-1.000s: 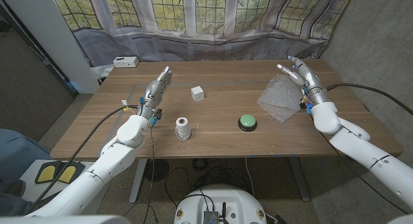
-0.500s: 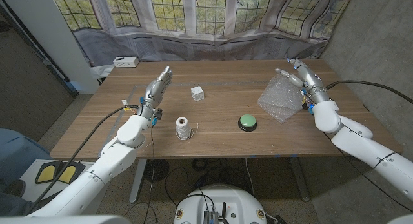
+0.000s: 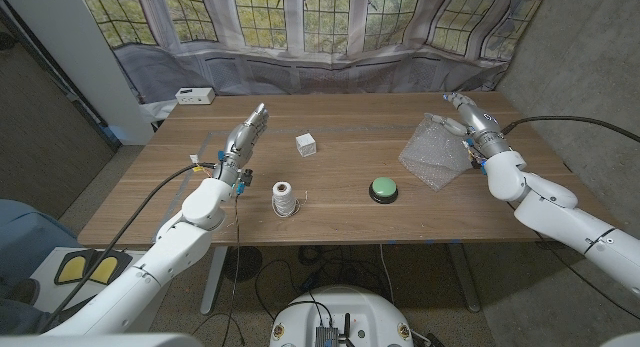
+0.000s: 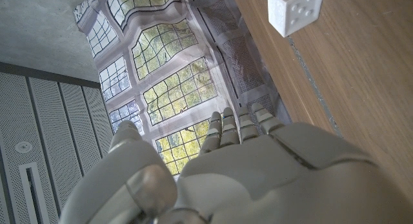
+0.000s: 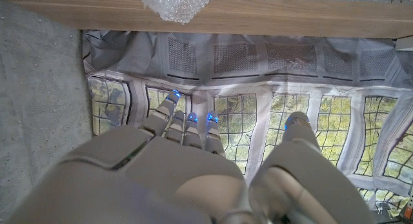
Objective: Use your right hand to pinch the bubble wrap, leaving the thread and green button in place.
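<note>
The right hand (image 3: 470,122) has drifted toward the far edge of the bubble wrap (image 3: 433,152), fingers spread, gripping nothing; the wrap lies on the surface right of the green button (image 3: 383,189); thread (image 3: 284,198) untouched; the pinch is yet to come.

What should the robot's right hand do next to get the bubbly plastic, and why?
Probably lower the right hand a little toward the crumpled clear bubble wrap and close thumb and finger on its near edge. The hand is open beside the wrap's far corner, holding nothing. The white thread spool and round green button sit apart, so they should stay put.
</note>
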`<state>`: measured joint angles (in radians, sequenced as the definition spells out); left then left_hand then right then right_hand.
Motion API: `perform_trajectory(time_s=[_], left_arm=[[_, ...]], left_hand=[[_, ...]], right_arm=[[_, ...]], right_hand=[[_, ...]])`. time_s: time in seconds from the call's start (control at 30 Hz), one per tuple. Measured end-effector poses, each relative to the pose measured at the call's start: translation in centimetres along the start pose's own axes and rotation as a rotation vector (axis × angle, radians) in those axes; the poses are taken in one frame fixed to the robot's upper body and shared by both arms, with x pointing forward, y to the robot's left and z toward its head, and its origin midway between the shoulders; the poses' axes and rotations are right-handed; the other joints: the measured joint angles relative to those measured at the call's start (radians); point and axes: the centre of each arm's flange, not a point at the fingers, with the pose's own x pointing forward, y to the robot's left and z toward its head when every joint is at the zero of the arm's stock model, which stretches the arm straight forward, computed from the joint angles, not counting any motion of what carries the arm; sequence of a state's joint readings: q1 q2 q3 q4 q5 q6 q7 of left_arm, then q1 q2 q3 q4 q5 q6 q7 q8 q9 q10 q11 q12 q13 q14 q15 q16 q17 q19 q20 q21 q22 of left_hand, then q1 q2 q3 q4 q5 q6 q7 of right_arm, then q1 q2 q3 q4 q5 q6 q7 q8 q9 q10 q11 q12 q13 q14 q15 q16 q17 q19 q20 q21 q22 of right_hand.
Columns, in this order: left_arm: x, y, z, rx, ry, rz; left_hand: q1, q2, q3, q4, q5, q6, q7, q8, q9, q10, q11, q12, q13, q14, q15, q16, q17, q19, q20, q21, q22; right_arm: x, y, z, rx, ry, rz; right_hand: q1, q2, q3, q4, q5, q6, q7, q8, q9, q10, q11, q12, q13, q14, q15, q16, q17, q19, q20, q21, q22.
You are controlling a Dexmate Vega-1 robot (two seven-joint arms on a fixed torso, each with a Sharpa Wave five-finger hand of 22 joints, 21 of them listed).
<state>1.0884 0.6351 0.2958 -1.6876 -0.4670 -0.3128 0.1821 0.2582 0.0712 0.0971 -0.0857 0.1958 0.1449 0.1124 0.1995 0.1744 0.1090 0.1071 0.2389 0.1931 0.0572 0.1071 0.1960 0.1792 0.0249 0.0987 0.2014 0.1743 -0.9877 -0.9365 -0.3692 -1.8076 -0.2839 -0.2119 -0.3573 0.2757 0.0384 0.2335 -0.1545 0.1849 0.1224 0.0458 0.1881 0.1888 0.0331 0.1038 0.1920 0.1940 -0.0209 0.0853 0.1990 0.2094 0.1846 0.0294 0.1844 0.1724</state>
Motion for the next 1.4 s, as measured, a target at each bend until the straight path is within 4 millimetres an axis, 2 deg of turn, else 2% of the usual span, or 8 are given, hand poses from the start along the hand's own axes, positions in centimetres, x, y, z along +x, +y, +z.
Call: perform_trajectory(time_s=[0.2,0.3,0.4,0.53,1.0,1.27,1.4], left_arm=[[-0.1,-0.1,0.0,0.0,0.005,0.002],[-0.1,-0.1,-0.1,0.0,0.006,0.002],[-0.2,-0.1,-0.1,0.0,0.008,0.002],[-0.2,-0.1,-0.1,-0.002,0.008,0.002],[-0.3,-0.1,-0.4,-0.006,0.016,0.005],[-0.3,-0.1,-0.4,-0.001,0.015,0.002],[-0.3,-0.1,-0.3,0.002,0.014,0.0]], left_hand=[[0.0,0.0,0.004,-0.004,0.0,0.0,0.0,-0.004,0.0,0.0,0.0,0.0,0.0,0.006,0.006,0.0,0.0,0.0,0.0,0.0,0.0],[0.0,0.0,0.004,-0.004,0.0,0.0,0.0,-0.004,0.0,0.0,0.0,0.0,0.0,0.006,0.006,0.0,0.0,0.005,0.005,0.0,0.0],[0.0,0.0,0.004,-0.004,0.0,0.0,0.0,-0.004,0.0,0.003,0.003,-0.007,0.0,0.005,0.005,0.0,0.0,0.002,0.009,0.0,0.0],[0.005,0.005,0.004,-0.004,0.0,0.0,0.0,-0.004,0.0,0.005,0.006,-0.007,0.0,0.005,0.005,0.0,0.0,0.0,0.011,0.0,0.0],[0.006,0.006,0.004,-0.004,0.0,-0.004,-0.004,-0.007,0.0,0.005,0.005,-0.007,0.0,0.011,0.011,0.0,0.0,0.0,0.01,0.0,0.0],[0.009,0.009,0.004,-0.004,0.0,-0.009,-0.009,-0.011,0.0,0.005,0.005,-0.007,0.0,0.011,0.011,-0.004,0.0,-0.005,0.016,-0.006,0.0],[0.009,0.009,0.004,-0.004,0.0,-0.009,-0.009,-0.011,0.0,0.005,0.005,-0.007,0.0,0.011,0.011,-0.004,0.0,-0.009,0.02,-0.006,0.0]], right_arm=[[0.3,0.0,0.2,-0.067,0.014,0.039],[0.5,0.0,0.4,-0.09,0.017,0.053],[0.6,-0.1,0.5,-0.117,0.025,0.068],[0.8,-0.2,0.6,-0.143,0.029,0.083],[1.8,-0.1,1.3,-0.227,0.046,0.153],[2.5,0.0,1.5,-0.258,0.061,0.208],[2.8,0.2,1.4,-0.275,0.072,0.238]], right_hand=[[0.007,0.004,0.0,0.0,0.0,-0.035,-0.013,-0.011,0.0,-0.028,-0.011,-0.004,0.004,-0.019,-0.001,0.0,0.0,-0.021,0.003,0.0,0.0],[0.012,-0.001,0.0,0.0,0.0,-0.052,-0.03,-0.011,0.0,-0.037,-0.02,-0.004,0.004,-0.023,0.002,0.0,0.002,-0.03,0.008,0.0,0.0],[0.014,-0.004,0.0,0.0,-0.001,-0.067,-0.045,-0.011,0.0,-0.041,-0.024,-0.004,0.004,-0.031,-0.003,0.0,0.003,-0.048,0.027,0.0,0.0],[0.017,-0.007,0.0,0.0,-0.004,-0.086,-0.05,-0.011,0.0,-0.055,-0.027,-0.003,0.004,-0.043,0.007,-0.002,0.003,-0.058,0.037,0.0,0.002],[0.03,-0.02,0.0,0.0,-0.004,-0.143,-0.031,-0.012,0.0,-0.096,-0.022,-0.007,0.004,-0.071,0.015,-0.008,0.002,-0.065,0.03,0.0,0.001],[0.041,-0.03,0.0,0.0,-0.004,-0.178,-0.027,-0.015,0.0,-0.119,-0.015,-0.007,0.004,-0.09,0.017,-0.008,0.002,-0.078,0.043,0.0,0.0],[0.051,-0.041,-0.004,-0.004,-0.004,-0.218,-0.035,-0.015,0.005,-0.161,-0.014,-0.011,0.004,-0.119,0.024,-0.008,0.002,-0.103,0.054,0.0,0.0]])
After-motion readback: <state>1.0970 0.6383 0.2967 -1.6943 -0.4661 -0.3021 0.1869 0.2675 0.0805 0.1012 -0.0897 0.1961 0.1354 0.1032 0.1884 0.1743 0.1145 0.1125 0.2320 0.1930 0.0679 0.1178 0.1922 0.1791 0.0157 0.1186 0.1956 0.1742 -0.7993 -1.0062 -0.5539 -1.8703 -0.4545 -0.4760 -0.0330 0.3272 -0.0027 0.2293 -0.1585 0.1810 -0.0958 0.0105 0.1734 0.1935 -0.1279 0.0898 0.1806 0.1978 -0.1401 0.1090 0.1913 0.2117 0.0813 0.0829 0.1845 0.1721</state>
